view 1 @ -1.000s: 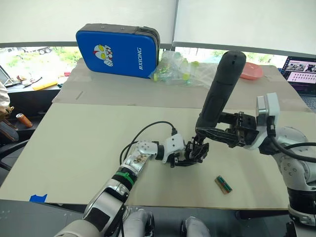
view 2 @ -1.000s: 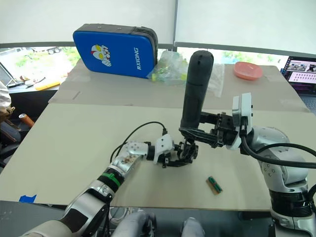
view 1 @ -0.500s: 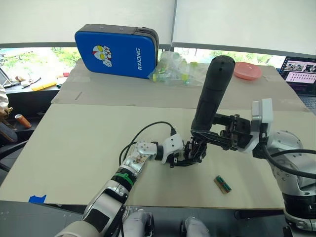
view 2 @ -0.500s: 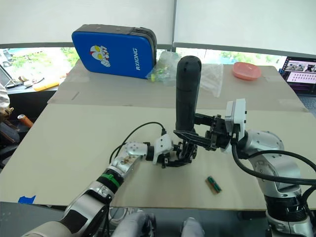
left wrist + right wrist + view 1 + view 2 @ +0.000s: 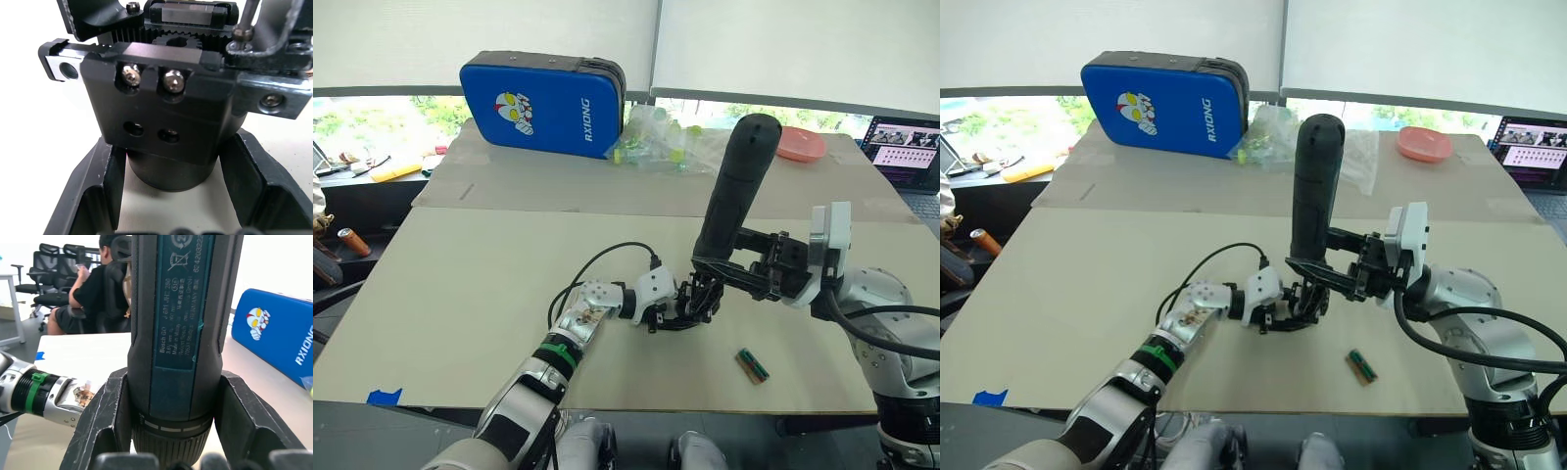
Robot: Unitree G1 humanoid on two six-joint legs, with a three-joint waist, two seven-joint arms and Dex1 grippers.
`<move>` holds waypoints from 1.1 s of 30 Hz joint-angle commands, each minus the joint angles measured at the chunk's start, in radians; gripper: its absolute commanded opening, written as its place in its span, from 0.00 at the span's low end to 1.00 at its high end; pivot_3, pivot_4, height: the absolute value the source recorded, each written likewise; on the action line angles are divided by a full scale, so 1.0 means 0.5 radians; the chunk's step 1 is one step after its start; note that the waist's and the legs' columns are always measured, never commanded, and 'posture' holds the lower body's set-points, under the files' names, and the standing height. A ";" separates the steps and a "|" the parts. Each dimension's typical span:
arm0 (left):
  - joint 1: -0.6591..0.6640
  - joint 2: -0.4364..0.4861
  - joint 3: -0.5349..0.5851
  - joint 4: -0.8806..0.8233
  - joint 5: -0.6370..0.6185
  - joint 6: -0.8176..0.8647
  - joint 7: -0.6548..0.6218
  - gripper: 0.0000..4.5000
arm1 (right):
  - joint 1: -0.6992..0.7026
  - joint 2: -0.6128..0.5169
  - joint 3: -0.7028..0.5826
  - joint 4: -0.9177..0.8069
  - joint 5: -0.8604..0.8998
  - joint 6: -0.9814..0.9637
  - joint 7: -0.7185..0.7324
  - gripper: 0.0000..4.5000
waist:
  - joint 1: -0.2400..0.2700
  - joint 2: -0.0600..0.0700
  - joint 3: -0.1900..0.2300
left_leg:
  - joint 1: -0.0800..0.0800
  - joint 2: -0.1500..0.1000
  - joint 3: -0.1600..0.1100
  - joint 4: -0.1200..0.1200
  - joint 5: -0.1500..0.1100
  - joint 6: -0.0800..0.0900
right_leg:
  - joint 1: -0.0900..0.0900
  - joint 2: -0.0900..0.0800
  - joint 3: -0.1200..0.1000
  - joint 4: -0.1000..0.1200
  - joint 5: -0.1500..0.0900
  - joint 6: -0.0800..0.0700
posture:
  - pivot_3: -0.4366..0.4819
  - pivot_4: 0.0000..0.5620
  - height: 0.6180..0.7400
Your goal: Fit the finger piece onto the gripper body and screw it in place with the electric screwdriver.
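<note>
A: Where is the gripper body (image 5: 697, 302)?
B: On the table (image 5: 460, 284), its round base clamped between the left gripper (image 5: 677, 305) fingers.

A: And the screwdriver (image 5: 732, 191)?
B: Nearly upright, clasped by the right gripper (image 5: 720, 268), tip down at the body.

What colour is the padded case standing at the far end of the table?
Bright blue with a cartoon figure and white lettering; the case shows best in the left eye view.

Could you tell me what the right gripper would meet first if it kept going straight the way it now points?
The right gripper, shut on the electric screwdriver, points toward the robot's left. It would probably pass well above the gripper body in the left gripper and meet nothing near on the table, though depth is uncertain.
</note>
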 commanded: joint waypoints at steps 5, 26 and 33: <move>0.031 -0.001 -0.043 -0.001 0.021 0.010 -0.048 0.51 | 0.146 -0.029 0.115 0.107 -0.111 0.145 -0.035 0.43 | 0.000 -0.007 -0.008 | 0.000 0.000 0.000 -0.001 0.000 0.000 | 0.000 -0.001 -0.001 -0.001 0.000 0.000 | 0.48 0.27 1.00; 0.043 0.002 -0.052 0.015 0.055 0.024 -0.016 0.51 | -0.164 -0.040 -0.079 -0.054 0.132 0.095 0.073 0.43 | 0.003 -0.008 -0.009 | -0.002 -0.001 0.000 -0.001 -0.002 0.001 | -0.002 -0.009 -0.014 -0.001 0.000 0.000 | 0.48 0.27 1.00; 0.045 0.008 -0.058 0.023 0.076 0.047 0.021 0.51 | -0.240 -0.126 -0.273 -0.125 0.307 0.133 0.136 0.43 | 0.012 -0.007 -0.008 | -0.004 -0.001 0.000 -0.001 -0.002 0.002 | -0.002 -0.011 -0.018 -0.002 0.000 0.000 | 0.48 0.27 1.00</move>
